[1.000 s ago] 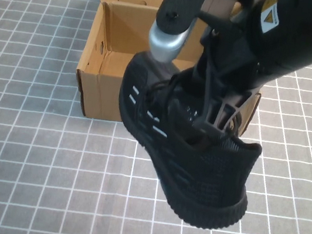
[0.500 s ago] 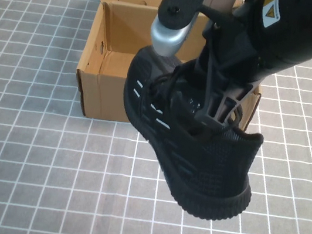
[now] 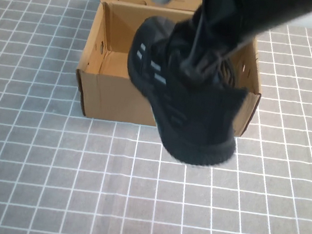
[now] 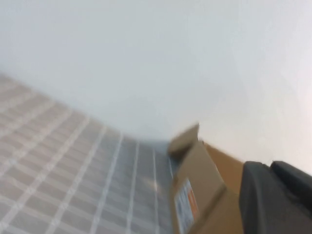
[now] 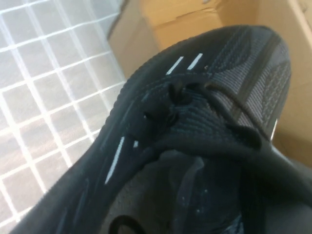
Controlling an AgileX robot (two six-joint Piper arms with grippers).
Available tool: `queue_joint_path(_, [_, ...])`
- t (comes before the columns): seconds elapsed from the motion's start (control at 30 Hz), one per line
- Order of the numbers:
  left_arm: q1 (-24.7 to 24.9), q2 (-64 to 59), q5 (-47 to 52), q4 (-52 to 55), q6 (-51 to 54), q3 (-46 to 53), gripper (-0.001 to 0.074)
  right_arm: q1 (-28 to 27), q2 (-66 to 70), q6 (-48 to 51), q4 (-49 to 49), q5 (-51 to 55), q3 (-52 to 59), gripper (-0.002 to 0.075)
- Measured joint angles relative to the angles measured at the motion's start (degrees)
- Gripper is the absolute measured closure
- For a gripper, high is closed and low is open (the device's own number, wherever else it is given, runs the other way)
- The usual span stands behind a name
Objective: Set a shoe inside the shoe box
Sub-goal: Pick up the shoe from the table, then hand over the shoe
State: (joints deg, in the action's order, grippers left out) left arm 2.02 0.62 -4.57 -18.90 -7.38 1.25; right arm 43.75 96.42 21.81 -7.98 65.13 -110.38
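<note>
Right tool [image 3: 202, 71] grips the black mesh shoe [image 3: 185, 104], white-striped, above the shoe box [image 3: 109, 95]; left tool unseen.

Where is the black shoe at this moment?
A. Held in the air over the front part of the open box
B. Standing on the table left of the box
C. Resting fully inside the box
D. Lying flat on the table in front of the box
A: in the high view the shoe hangs from the right arm, its toe above the open shoe box and its heel out past the front wall.

The grey tiled table [image 3: 30, 162] with white grid lines carries the open shoe box [image 3: 112, 95].
</note>
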Motion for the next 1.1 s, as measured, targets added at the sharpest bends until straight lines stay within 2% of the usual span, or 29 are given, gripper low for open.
queue_joint_path(0.13, [0.0, -0.9, 11.3, 0.8, -1.3, -6.3, 0.0736, -3.3, 4.7, -0.4, 3.1, 4.4, -7.8, 0.0732])
queue_joint_path(0.23, [0.0, -5.5, 18.4, 1.0, 2.8, -12.7, 0.0736, -5.7, 8.8, -0.5, 6.5, 7.3, -13.3, 0.0732])
queue_joint_path(0.53, [0.0, -29.1, 29.8, -0.2, 17.3, -31.4, 0.0736, -9.0, 17.3, -4.3, 9.5, 8.4, -24.7, 0.0732])
queue_joint_path(0.63, [0.0, -38.1, 31.6, -6.2, 26.4, -36.9, 0.0736, -9.0, 18.6, -4.6, 9.6, 8.4, -26.0, 0.0732])
queue_joint_path(0.8, [0.7, -50.9, 31.9, -23.7, 45.3, -44.2, 0.0736, -9.0, 19.7, -6.1, 10.3, 8.5, -26.2, 0.0732])
queue_joint_path(0.9, [4.4, -58.1, 31.3, -31.1, 54.9, -49.0, 0.0736, -9.2, 19.8, -8.1, 10.4, 8.5, -26.2, 0.0732])
queue_joint_path(1.1, [19.4, -70.5, 25.4, -32.0, 62.9, -59.2, 0.0736, -11.7, 19.9, -12.7, 11.9, 5.0, -26.3, 0.0732])
